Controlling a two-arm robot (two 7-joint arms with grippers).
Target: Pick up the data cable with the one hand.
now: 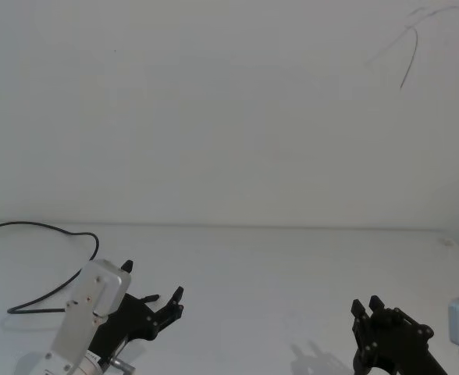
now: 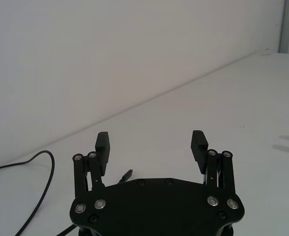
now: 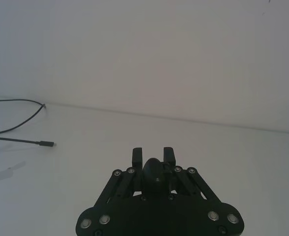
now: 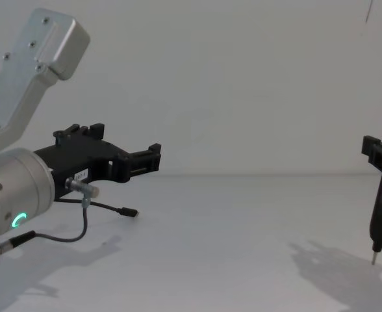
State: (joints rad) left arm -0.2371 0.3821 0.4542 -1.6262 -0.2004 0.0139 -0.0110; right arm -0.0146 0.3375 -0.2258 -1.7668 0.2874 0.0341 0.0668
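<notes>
Spread left claw (image 2: 151, 142), data cable (image 4: 113, 208) — thin, black

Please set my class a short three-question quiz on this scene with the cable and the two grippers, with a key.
1. True or false: the left gripper is open, with nothing between its fingers.
2. Where is the cable? A) lying on the table; B) lifted in the air; C) coiled in a box.
3. Fill in: the right gripper is shut on a slim, pointed ____.
Key: 1 true; 2 A; 3 tool.
</notes>
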